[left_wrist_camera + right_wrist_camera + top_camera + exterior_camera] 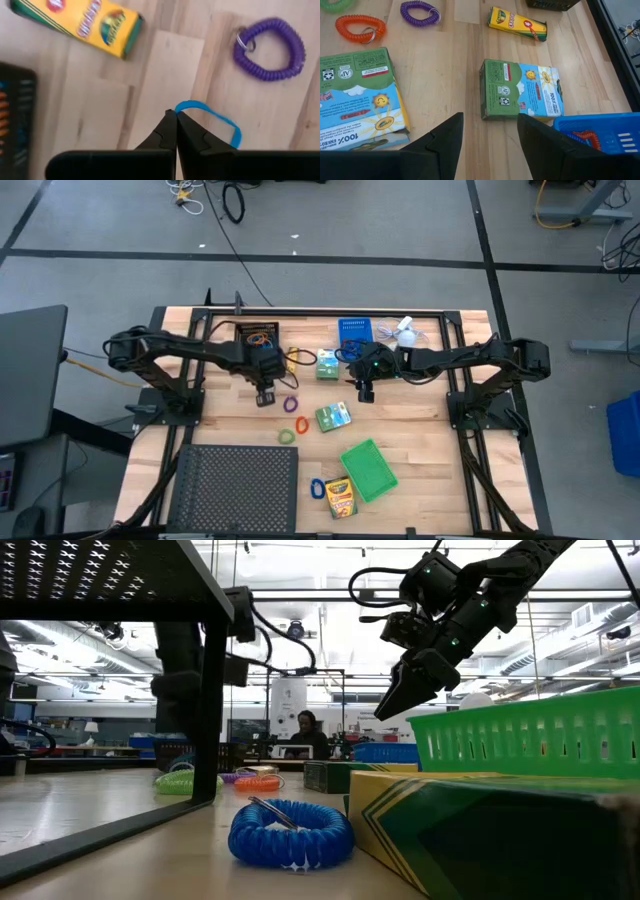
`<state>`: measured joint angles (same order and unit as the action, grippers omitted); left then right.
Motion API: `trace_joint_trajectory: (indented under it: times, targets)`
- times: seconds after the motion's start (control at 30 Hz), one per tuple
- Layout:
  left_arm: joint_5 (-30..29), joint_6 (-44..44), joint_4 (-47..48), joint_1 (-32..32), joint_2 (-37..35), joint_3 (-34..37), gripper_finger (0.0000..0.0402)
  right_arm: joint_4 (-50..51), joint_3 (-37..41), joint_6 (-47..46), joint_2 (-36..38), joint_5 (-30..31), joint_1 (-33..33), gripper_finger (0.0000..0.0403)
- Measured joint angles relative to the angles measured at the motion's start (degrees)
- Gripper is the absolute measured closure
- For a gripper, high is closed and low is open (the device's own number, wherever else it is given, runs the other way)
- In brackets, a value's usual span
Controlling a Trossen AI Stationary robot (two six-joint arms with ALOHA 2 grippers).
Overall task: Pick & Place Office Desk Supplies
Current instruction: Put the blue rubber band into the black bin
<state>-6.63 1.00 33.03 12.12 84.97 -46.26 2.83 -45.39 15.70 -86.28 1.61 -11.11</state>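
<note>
Two end effectors hang over the desk (420, 442). The left end effector (175, 116) is pinched tight on a blue rubber band (212, 116); just beyond lie a purple coil loop (270, 49) and a yellow crayon box (80, 25). The right end effector (487, 132) hangs half open above a green-white box (522, 90), a blue bin (605, 127) beside it.

My left gripper (265, 395) sits low on the bare wooden tabletop (420, 450), hemmed by the small black mesh bin (259, 336) behind it and the purple coiled loop (291, 403) just beside. Between my two grippers the nearer green-and-white cardboard box (327, 365) lies in front of a straight crossing. My right gripper (366, 392) hangs clear above the wood, with the blue plastic bin (354, 331) behind it. The large flat black mesh tray (235, 490) fills the near left corner; the green plastic basket (368, 470) crowds the near middle.
</note>
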Motion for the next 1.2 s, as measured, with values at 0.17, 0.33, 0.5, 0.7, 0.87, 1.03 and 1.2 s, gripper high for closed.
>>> trace_joint_trajectory:
  times: [0.17,0.33,0.5,0.7,0.87,1.03,1.2]
  targets:
    - [0.58,1.12,-3.24,-0.02,-1.96,-0.02,0.0400,0.00,0.00,0.02,0.00,0.00,0.00,0.0206]
    - [1.57,2.12,-8.70,0.02,-3.94,0.47,0.0400,0.00,0.00,0.02,0.00,0.00,0.00,0.0206]
    - [1.75,3.52,-13.20,0.03,-5.09,0.46,0.0401,0.02,0.00,0.00,0.00,0.00,0.00,0.0206]
    - [3.93,5.93,-19.29,1.31,-5.53,0.50,0.0401,0.02,0.00,0.02,0.00,0.00,0.00,0.0206]
    - [10.69,8.04,-28.52,2.96,-5.61,0.50,0.0401,0.00,0.00,0.02,0.00,0.00,0.00,0.0206]
    - [17.02,9.92,-38.24,3.76,-5.61,0.50,0.0401,0.00,0.00,0.02,0.00,0.00,0.00,0.0206]
    - [19.18,9.67,-49.81,3.71,-5.61,0.50,0.0401,-0.02,0.00,0.26,0.00,0.00,0.00,0.0206]
